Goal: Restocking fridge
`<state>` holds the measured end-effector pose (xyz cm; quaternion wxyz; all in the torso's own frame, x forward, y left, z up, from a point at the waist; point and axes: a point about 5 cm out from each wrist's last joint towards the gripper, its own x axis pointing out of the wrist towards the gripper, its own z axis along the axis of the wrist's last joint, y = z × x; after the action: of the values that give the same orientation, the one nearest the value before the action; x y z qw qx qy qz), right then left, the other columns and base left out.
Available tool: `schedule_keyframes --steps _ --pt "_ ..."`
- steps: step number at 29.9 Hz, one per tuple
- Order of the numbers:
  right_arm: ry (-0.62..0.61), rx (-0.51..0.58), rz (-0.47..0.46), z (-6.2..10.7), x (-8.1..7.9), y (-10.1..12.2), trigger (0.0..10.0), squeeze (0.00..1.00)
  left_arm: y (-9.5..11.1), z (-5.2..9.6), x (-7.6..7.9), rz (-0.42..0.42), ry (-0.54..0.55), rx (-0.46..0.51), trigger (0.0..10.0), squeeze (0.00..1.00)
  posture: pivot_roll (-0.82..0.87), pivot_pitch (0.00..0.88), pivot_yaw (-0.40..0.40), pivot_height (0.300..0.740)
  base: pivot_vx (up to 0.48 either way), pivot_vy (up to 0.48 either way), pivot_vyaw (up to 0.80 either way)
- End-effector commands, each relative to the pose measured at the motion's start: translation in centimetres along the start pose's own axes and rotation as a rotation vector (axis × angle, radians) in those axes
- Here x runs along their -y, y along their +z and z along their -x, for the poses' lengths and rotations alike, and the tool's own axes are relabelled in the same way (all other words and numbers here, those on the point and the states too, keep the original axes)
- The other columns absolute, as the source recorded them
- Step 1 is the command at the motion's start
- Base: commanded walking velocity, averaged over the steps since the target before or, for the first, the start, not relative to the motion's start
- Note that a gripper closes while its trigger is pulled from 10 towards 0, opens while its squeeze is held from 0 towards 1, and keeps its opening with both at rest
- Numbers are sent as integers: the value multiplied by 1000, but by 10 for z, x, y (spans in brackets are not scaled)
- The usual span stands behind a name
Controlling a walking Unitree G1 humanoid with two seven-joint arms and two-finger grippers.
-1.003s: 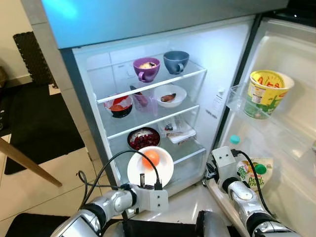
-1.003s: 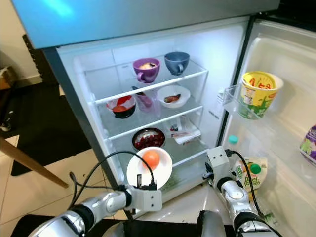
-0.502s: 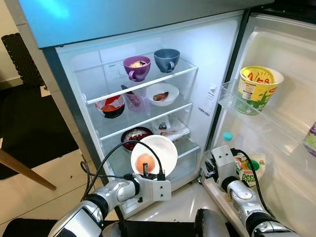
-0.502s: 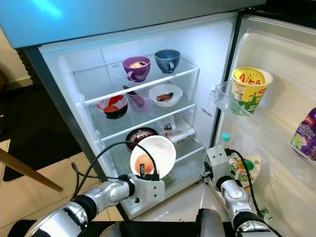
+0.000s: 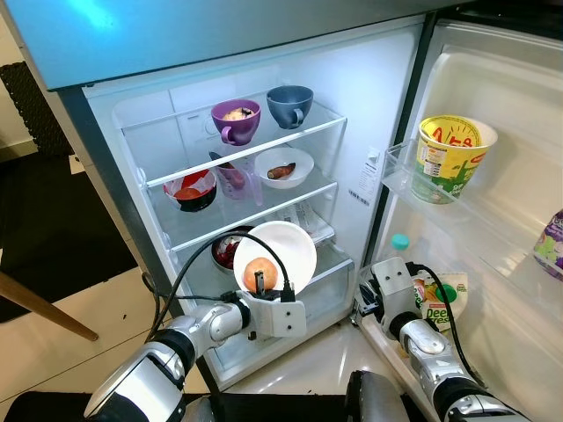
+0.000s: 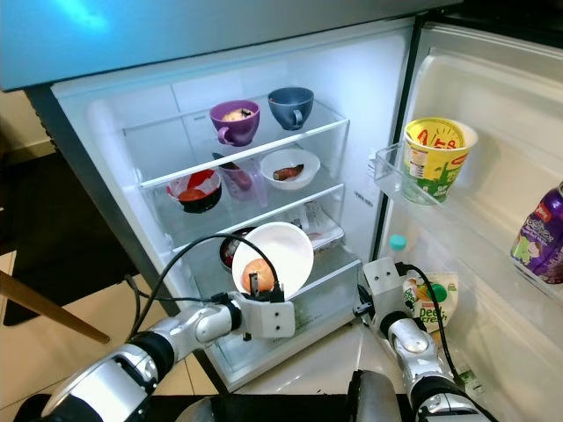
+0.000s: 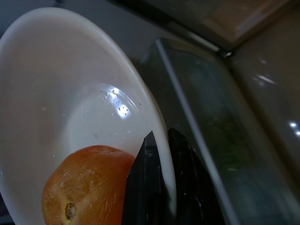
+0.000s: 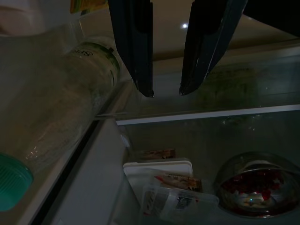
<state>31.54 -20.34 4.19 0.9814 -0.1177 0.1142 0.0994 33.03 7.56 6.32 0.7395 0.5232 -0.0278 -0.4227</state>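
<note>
My left gripper (image 5: 261,286) is shut on the rim of a white bowl (image 5: 286,249) that holds an orange fruit (image 5: 259,273). The bowl is tilted and hangs in front of the fridge's lower shelf, partly hiding a dark bowl of red food (image 5: 223,251). In the left wrist view the two black fingers (image 7: 146,187) pinch the bowl (image 7: 56,98) rim beside the fruit (image 7: 84,185). My right gripper (image 8: 166,91) is open, low at the foot of the open fridge door, with nothing between its fingers.
The fridge is open. A purple cup (image 5: 235,120) and a blue cup (image 5: 289,105) stand on the top shelf; a red-filled bowl (image 5: 189,187) and a white bowl (image 5: 283,165) on the middle one. The door (image 5: 493,220) holds a noodle cup (image 5: 450,156) and a green-capped pack (image 5: 437,297).
The left arm has lifted the bowl and carried it closer to the lower shelf, tilting it so the fruit rolled to the low side. The camera has come nearer the fridge.
</note>
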Motion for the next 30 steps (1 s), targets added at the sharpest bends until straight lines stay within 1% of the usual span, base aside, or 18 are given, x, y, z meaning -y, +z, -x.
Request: schedule_keyframes --steps 1,10,12,15,19,22,26,28,30 --pt "23 16 -2 0 -7 0 10000 0 -9 5 -17 1 52 -35 10000 0 -87 63 74 474 0 0 0" --pt "43 36 -2 1 -15 0 10000 0 -11 7 -46 -21 102 -66 10000 0 -93 94 92 474 0 0 0" --pt "45 38 -3 2 -15 0 10000 0 -13 8 -54 -3 117 -86 10000 0 -93 100 95 474 0 0 0" --pt "48 36 -1 3 -16 -2 10000 0 -16 10 -61 32 132 -111 10000 0 -97 111 100 474 0 0 0" --pt "49 35 0 4 -16 -3 10000 0 -18 11 -64 42 132 -127 10000 0 -97 113 100 474 0 0 0" --pt "50 40 2 6 -16 -3 10000 0 -23 14 -69 92 137 -159 10000 0 -101 127 106 474 0 0 0" --pt "51 42 4 6 -16 -3 10000 0 -25 15 -69 110 123 -172 10000 0 -102 134 108 474 0 0 0" --pt "54 43 8 7 -17 -4 10000 0 -27 15 -70 132 102 -195 10000 0 -103 140 110 474 0 0 0" --pt "55 45 9 8 -17 -4 10000 0 -27 16 -73 135 107 -199 10000 0 -103 149 113 474 0 0 0"
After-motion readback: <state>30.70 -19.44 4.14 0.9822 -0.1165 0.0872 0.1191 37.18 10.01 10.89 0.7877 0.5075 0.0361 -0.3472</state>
